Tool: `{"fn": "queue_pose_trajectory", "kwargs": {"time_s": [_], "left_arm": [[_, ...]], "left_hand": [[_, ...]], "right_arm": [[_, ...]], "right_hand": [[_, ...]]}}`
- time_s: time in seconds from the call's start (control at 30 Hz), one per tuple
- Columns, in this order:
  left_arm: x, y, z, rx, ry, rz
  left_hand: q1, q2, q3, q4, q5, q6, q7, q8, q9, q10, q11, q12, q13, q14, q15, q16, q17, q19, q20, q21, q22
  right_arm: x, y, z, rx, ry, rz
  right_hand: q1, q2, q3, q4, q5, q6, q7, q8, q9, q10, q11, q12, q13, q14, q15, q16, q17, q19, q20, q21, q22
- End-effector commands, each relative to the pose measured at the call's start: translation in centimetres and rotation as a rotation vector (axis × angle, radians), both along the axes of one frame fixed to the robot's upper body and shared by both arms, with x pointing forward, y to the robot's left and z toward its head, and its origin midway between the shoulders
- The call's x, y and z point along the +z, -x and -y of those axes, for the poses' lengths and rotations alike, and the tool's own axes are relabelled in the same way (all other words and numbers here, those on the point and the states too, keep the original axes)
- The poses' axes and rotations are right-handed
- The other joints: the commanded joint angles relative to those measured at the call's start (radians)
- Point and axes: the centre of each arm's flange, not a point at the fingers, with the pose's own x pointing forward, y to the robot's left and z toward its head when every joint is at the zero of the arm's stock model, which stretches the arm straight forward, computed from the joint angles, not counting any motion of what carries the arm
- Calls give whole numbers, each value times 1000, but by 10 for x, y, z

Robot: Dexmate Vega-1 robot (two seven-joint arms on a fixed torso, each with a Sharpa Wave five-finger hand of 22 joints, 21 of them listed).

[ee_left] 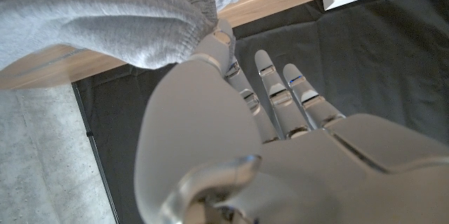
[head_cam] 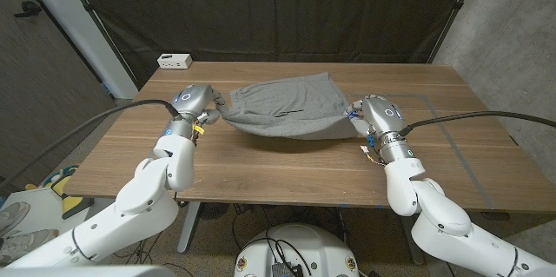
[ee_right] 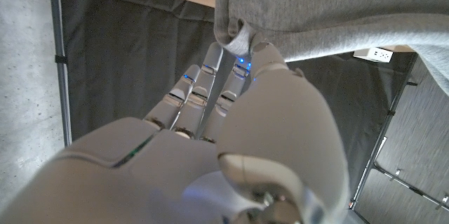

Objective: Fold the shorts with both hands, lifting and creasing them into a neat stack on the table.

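The grey shorts (head_cam: 287,108) hang in a sagging span above the middle of the wooden table (head_cam: 261,173), their far part draped back toward the table's rear. My left hand (head_cam: 217,108) pinches the shorts' left corner; in the left wrist view the thumb presses the hemmed grey cloth (ee_left: 126,20) against a finger while the other fingers (ee_left: 295,97) stretch out. My right hand (head_cam: 354,112) pinches the right corner. The right wrist view has a bunched fold of cloth (ee_right: 238,38) caught at the fingertips (ee_right: 242,66).
A white power strip (head_cam: 175,60) lies at the table's back left corner. Dark curtains hang behind the table. Grey tape lines mark the table's right side (head_cam: 452,142). Bare wood lies in front of the shorts.
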Motion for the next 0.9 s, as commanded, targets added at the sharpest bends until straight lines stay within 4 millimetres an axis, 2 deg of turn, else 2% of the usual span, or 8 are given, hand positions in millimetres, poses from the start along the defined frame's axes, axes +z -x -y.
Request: {"fn": "queue_pose_trajectory", "kwargs": {"time_s": [0.03,0.5,0.9], "left_arm": [[9,10,-9,-39,58,62],[12,18,-24,-7,116,108],[17,21,-29,43,169,144]], "left_hand": [[-13,2,13,-1,1,54,59,8,9,32,25,62,250,12,-157,-5,0,4,7,8,3],[-25,-12,38,-2,6,60,63,19,23,35,30,78,268,22,-155,-15,-2,10,10,19,5],[-35,-14,63,-1,12,41,58,18,34,17,28,82,281,25,-155,-24,-3,10,17,28,8]], "right_arm": [[20,-8,-7,41,25,93],[44,-18,-11,33,52,197],[66,-37,-20,56,87,195]], "right_hand": [[4,7,1,8,11,6,-5,7,7,10,-14,71,139,10,-173,-5,4,-4,-41,5,2],[8,7,-4,10,15,6,-13,7,17,4,-20,82,154,7,-175,-19,10,-7,-43,6,2],[10,5,-10,12,17,10,-14,4,15,0,-24,90,165,9,-175,-24,18,-7,-42,8,2]]}}
